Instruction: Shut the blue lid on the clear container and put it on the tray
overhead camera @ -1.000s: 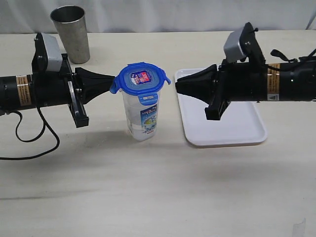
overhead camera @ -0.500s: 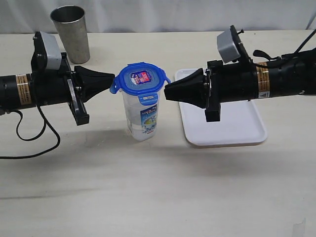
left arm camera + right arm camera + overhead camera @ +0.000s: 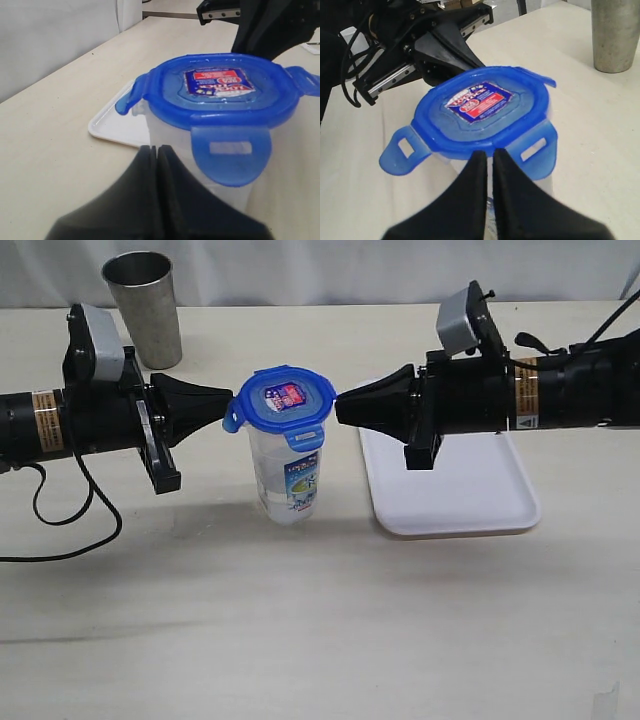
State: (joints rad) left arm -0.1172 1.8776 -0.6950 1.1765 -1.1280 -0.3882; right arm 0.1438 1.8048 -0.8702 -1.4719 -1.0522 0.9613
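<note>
Blue lid (image 3: pixel 283 398): sits flat on top of the clear container (image 3: pixel 288 480), with the sticker facing up (the sticker is red and blue).
Front flap (image 3: pixel 305 437): hangs down over the container's side.
Left flap (image 3: pixel 232 422): sticks out from the lid.
Clear container: stands up straight on the table (image 3: pixel 300 620), between the two grippers. It is just beside the tray (image 3: pixel 470 502), not on it.
Left gripper (image 3: pixel 230 403): the jaws are pressed tight together and hold nothing. The tip is right at the lid's left edge.
Right gripper (image 3: pixel 340 408): the jaws are closed, with only a thin crack between them, and hold nothing. The tip meets the lid's right rim.
Tray: white, lies flat on the table under the right arm.
Metal cup (image 3: pixel 145 305): stands at the back left, well apart from the container.
</note>
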